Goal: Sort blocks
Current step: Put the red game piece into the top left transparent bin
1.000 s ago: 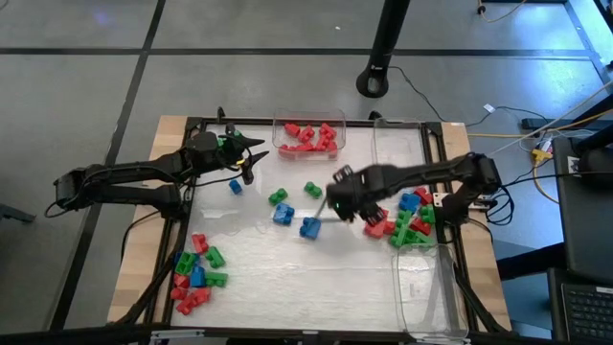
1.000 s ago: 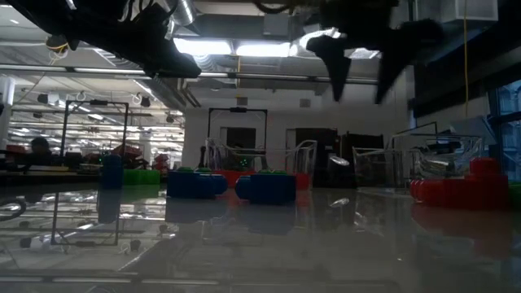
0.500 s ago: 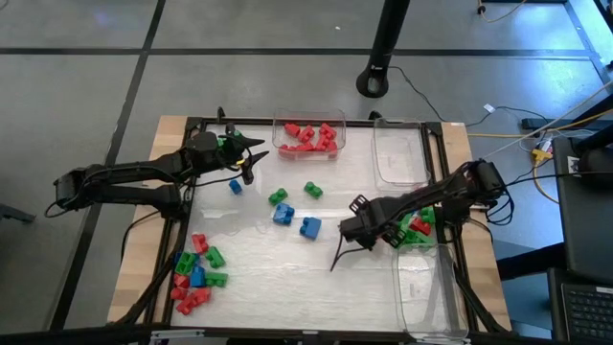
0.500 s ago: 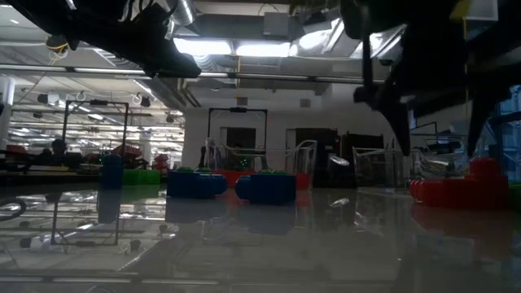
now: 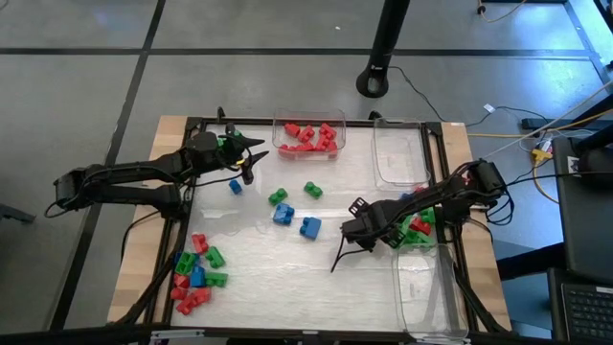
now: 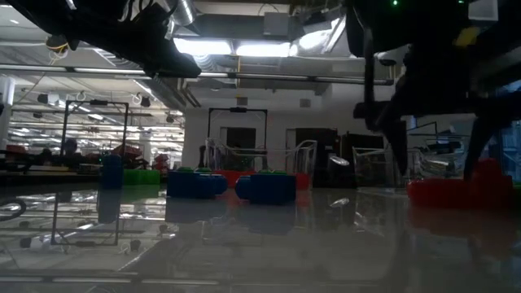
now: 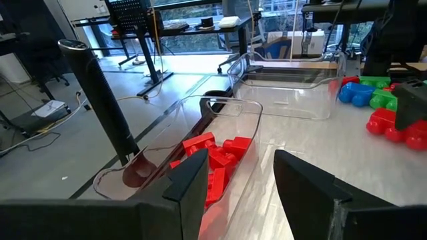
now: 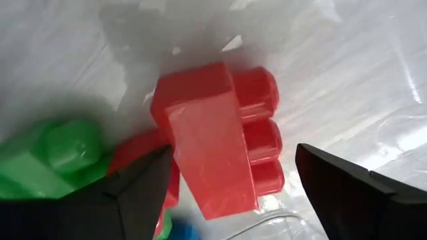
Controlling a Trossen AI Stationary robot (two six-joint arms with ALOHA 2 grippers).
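At the right side of the table (image 5: 287, 278), the right tool (image 8: 227, 183) is hung low over a heap of red, green and blue blocks (image 5: 414, 230), its jaws spread wide with nothing yet between them. In the right wrist view a red block (image 8: 217, 137) is seen lying directly between the two fingers (image 8: 143, 190), its three studs turned toward one finger and its long axis running roughly along the gap rather than across it; a green block (image 8: 50, 157) is pressed close against its other side, so a clean closure is judged to depend on keeping that neighbour out. This heap is far nearer to the right arm than to the left. The left tool (image 5: 241, 153) is held above the table's far left part, just beside the bin of red blocks (image 5: 308, 137); its jaws are set at a middling gap, and a bit of green is glimpsed there from above, though whether a block is gripped cannot be told. Only red blocks are held in that bin; the clear bin (image 5: 400, 153) next to it and the near-right bin (image 5: 426, 297) appear empty. Loose blue and green blocks (image 5: 292, 206) are scattered mid-table, and a mixed pile (image 5: 196, 273) is left at the near left.
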